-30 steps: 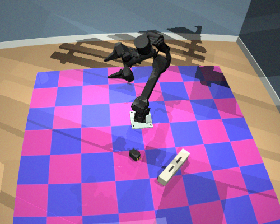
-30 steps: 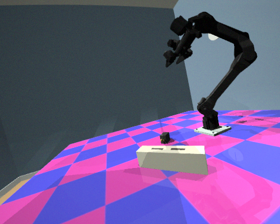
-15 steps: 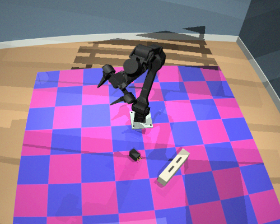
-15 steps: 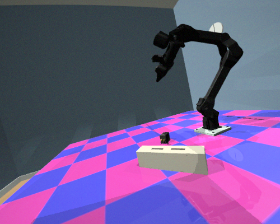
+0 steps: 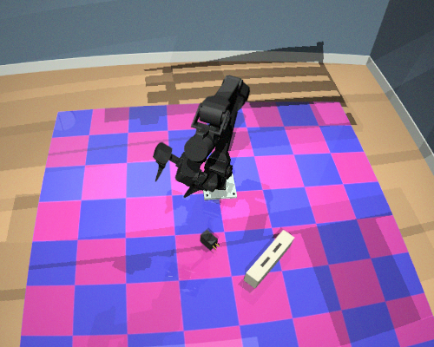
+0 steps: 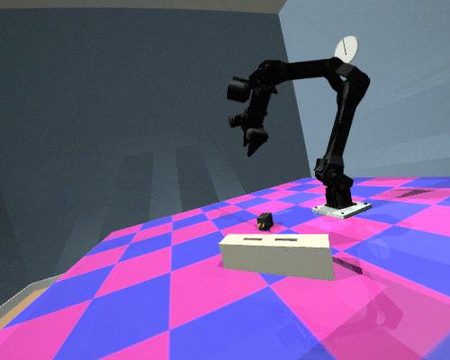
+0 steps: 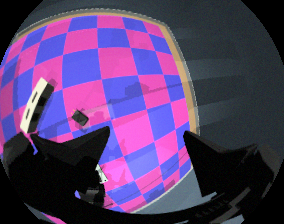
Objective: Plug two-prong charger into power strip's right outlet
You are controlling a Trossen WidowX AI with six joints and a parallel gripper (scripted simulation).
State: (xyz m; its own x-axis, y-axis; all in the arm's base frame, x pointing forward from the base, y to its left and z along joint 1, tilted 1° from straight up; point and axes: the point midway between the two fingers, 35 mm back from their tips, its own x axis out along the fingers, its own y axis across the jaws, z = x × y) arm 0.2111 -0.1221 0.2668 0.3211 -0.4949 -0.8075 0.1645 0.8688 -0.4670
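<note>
The black charger [image 5: 209, 239] [image 6: 265, 220] [image 7: 80, 117] lies on the checkered mat, its gold prongs pointing sideways toward the strip's side in the top view. The cream power strip [image 5: 257, 273] [image 6: 278, 258] [image 7: 31, 105] lies diagonally to the right of the charger in the top view, with two dark outlet slots facing up. My gripper [image 5: 171, 188] [image 7: 147, 132] is wide open and empty. It hangs high above the mat, away from both. In the wrist view the charger shows beyond the left finger, with the strip farther left.
The arm's white base plate [image 5: 220, 194] [image 6: 343, 211] stands on the checkered mat [image 5: 151, 308] [image 6: 211, 288], behind the charger as seen in the exterior view. Wood floor [image 5: 8, 173] surrounds the mat, and walls rise beyond. A round white disc [image 6: 346, 49] is on the wall.
</note>
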